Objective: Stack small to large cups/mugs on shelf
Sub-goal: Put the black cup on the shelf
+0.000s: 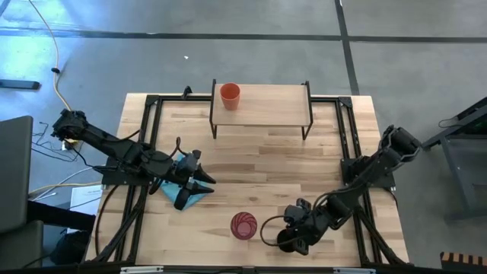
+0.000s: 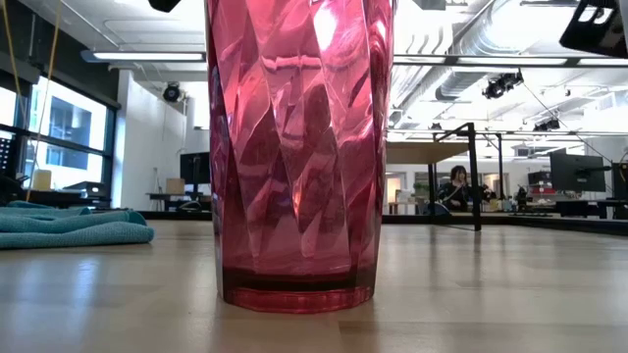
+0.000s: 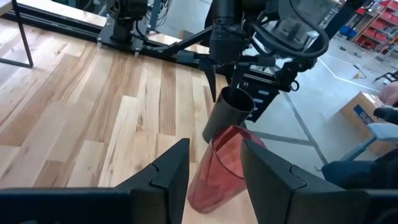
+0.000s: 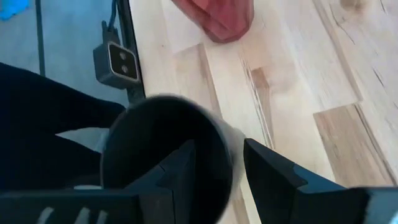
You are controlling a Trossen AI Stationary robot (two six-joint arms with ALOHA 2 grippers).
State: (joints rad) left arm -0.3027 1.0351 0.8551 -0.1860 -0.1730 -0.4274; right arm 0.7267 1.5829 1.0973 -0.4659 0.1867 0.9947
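The right gripper (image 4: 214, 171) is closing its fingers over the rim of the black cup (image 4: 165, 155), one inside and one outside, with the cup still upright on the counter (image 1: 266, 164) at about five o'clock, just beside the pink tumbler (image 1: 244, 225) standing at six. The left gripper (image 1: 199, 180) waits at nine o'clock over the blue cloth (image 1: 190, 199), fingers spread and empty. The orange cup (image 1: 230, 95) already sits on the shelf (image 1: 274, 106) at twelve. The black cup seems the step in hand; next it must travel to the shelf and settle upright.
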